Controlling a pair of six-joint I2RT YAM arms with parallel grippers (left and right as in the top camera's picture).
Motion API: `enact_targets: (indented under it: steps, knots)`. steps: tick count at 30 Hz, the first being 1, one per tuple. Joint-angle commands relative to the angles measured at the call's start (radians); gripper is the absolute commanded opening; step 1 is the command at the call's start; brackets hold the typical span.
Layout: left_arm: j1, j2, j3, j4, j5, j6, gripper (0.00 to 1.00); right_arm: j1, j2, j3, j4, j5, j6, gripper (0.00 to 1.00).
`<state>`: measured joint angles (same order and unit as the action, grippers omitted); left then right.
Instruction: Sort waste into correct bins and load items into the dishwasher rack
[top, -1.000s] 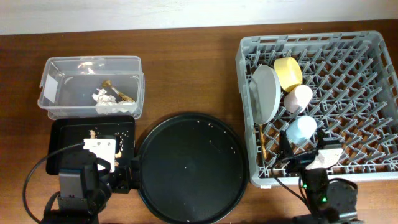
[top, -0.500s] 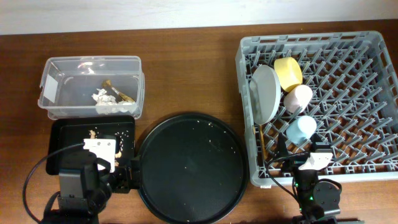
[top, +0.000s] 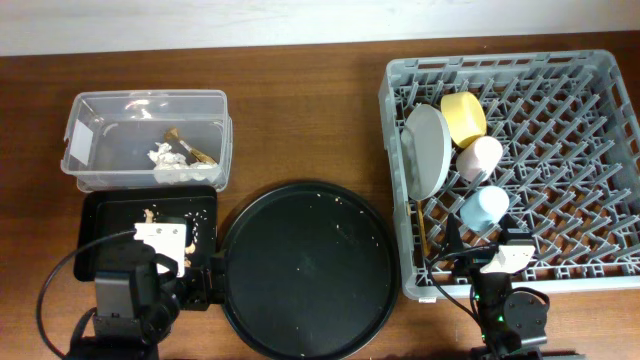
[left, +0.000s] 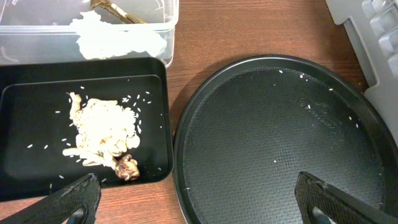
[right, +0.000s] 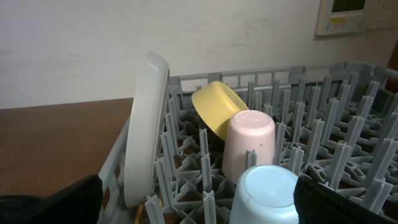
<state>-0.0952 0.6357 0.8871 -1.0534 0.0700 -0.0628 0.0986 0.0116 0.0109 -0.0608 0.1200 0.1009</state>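
Brown wooden table (top: 300, 120) carries all items, with a pale wall behind it.

Left side: the clear tub (top: 75, 140) holds the crumpled white tissue (top: 165, 160) and the golden-brown wrapper piece (top: 195, 152). Just in front of it, the shallow black tray (top: 95, 215) holds beige food scraps (left: 102, 127) and scattered grains. The round black tray (top: 300, 270) sits beside it, bearing only specks.

Right side: the dishwasher rack (top: 590, 150) holds the plate (top: 427, 150) on edge by its left wall. The yellow bowl (top: 463, 117) stands tilted, and the pink cup (top: 481, 157) and light-blue cup (top: 484, 208) are upside down. The chopsticks (top: 423, 232) lie along the left wall.

The left gripper (left: 199, 205) hovers over the two trays' near edges, fingers spread wide, holding nothing. The right gripper (right: 199, 208) is at the rack's near-left corner, fingers likewise spread wide and empty.
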Motion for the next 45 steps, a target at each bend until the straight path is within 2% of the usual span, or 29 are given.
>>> enact_targets:
  steps: [1, 5, 7, 10, 14, 15, 17, 18, 20, 45]
  knots:
    - [-0.007, -0.033, -0.006, -0.002, -0.009, 0.015, 0.99, -0.008, -0.008, -0.005, -0.006, 0.023, 0.000, 0.98]
    - [-0.007, -0.158, -0.078, 0.007, -0.052, 0.016, 0.99, -0.008, -0.008, -0.005, -0.006, 0.023, 0.000, 0.99]
    - [-0.007, -0.274, -0.230, 0.127, -0.053, 0.015, 0.99, -0.008, -0.008, -0.005, -0.006, 0.023, 0.000, 0.99]
    - [-0.007, -0.432, -0.493, 0.443, -0.049, 0.015, 0.99, -0.008, -0.008, -0.005, -0.006, 0.023, 0.000, 0.99]
    - [-0.006, -0.610, -0.750, 0.848, -0.048, 0.016, 0.99, -0.008, -0.008, -0.005, -0.006, 0.023, 0.000, 0.99]
    - [0.004, -0.631, -0.816, 0.972, -0.043, 0.016, 0.99, -0.008, -0.008, -0.005, -0.006, 0.023, 0.000, 0.99]
    - [0.028, -0.631, -0.879, 1.096, -0.006, 0.025, 0.99, -0.008, -0.008, -0.005, -0.006, 0.023, 0.000, 0.99]
    - [0.034, -0.631, -0.878, 1.066, 0.027, 0.081, 0.99, -0.008, -0.008, -0.005, -0.006, 0.023, 0.000, 0.99]
    - [0.034, -0.631, -0.878, 0.976, 0.041, 0.090, 0.99, -0.008, -0.008, -0.005, -0.006, 0.023, 0.000, 0.98]
    - [0.013, -0.631, -0.878, 0.984, 0.042, 0.090, 0.99, -0.008, -0.008, -0.005, -0.006, 0.023, 0.000, 0.99]
